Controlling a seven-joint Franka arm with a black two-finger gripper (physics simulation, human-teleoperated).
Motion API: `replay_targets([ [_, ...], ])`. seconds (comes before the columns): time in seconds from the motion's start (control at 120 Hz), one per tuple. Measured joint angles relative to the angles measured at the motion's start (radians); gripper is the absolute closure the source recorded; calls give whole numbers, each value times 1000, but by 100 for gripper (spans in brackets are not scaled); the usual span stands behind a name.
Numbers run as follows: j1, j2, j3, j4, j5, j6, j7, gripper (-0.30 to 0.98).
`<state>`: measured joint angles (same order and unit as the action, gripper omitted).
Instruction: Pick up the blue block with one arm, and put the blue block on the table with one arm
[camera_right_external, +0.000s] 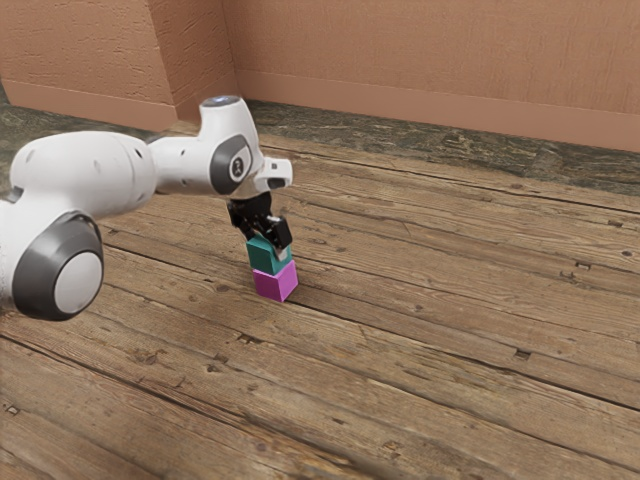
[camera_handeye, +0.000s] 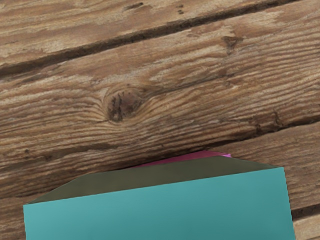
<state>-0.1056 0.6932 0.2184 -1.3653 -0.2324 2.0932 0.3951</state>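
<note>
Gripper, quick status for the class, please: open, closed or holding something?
Gripper: down at the teal block, which sits above the magenta block; open or closed cannot be told.

1) Made of long, weathered brown planks, a broad wooden table (camera_right_external: 450, 350), slanting down toward the exterior view's right
2) Marked with dark seams, small pits and grain lines, plus a dark knot (camera_handeye: 122, 105) in the wrist view
3) Resting directly on the wood, left of centre in the exterior view, one magenta block (camera_right_external: 268, 285)
</note>
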Motion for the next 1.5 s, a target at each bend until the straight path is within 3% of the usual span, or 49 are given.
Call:
replay_targets([
  [0.408, -5, 13, -2, 16, 1, 1, 3, 3],
  [0.7, -9, 11, -4, 17, 7, 1, 3, 27],
  [1.225, -29, -45, -2, 16, 39, 4, -8, 36],
  [1.5, -163, -64, 4, 0, 52, 4, -18, 37],
])
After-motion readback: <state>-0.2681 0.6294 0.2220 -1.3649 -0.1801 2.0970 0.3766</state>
